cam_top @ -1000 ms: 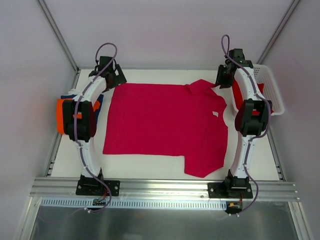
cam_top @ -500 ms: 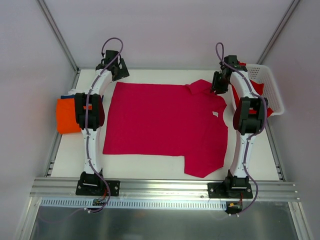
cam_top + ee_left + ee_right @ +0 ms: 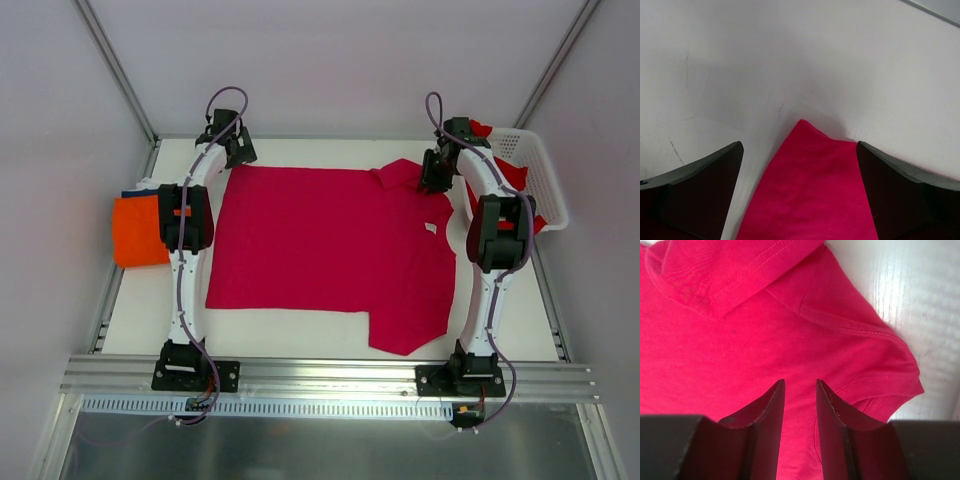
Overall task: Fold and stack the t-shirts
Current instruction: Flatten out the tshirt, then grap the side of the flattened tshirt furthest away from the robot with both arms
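A magenta t-shirt lies spread flat on the white table, one sleeve folded over at the far right. My left gripper hovers at its far left corner, jaws wide open. In the left wrist view that corner lies between the fingers. My right gripper is over the shirt's far right shoulder, its jaws a narrow gap apart above flat cloth, holding nothing. A folded orange t-shirt lies on a navy one at the left edge. A brighter red t-shirt hangs in the basket.
The white lattice basket stands at the far right, close behind my right arm. A metal rail runs along the near edge. Bare white table lies beyond the shirt's far left corner.
My left gripper has lowered toward the shirt's far left corner, uncovering more of the orange shirt. My right gripper has shifted slightly over the shoulder and narrowed a little.
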You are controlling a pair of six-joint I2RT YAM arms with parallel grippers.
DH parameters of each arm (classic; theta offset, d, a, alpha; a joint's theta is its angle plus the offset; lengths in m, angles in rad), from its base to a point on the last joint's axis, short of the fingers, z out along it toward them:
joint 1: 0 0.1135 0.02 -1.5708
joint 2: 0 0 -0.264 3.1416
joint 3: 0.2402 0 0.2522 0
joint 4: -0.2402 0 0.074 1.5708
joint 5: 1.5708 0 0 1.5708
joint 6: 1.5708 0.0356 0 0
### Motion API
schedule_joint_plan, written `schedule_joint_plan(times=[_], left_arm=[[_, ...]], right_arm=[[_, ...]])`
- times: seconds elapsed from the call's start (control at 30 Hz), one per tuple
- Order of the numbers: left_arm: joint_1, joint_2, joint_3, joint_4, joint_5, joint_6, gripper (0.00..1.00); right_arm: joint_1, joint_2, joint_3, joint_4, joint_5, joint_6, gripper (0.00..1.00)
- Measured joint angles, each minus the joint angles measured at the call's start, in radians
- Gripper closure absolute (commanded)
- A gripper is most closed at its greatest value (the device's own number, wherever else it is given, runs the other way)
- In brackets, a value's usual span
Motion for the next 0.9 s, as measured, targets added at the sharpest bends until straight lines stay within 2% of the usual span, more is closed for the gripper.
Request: schedule_joint_plan(times=[0.3,0.6,0.7,0.8,0.9], left_arm=[[0.024,0.011,0.003,-0.010,0.024,-0.004,0.02],[0.028,0.043,0.050,-0.010,0.112,-0.011,0.04],[0.028,0.056,0.068,-0.009,0.136,-0.014,0.07],[0.028,0.060,0.071,-0.010,0.154,-0.016,0.15],[0.029,0.061,0.073,-0.010,0.162,-0.019,0.16]], right_arm=[[0.001,-0.003,-0.019,0.019,0.002,0.000,0.66],[0.001,0.003,-0.010,0.024,0.086,0.020,0.66],[0.001,0.035,0.037,0.029,0.097,0.037,0.63],[0.001,0.071,0.078,0.037,0.113,0.052,0.61],[0.001,0.117,0.129,0.037,0.126,0.075,0.60]])
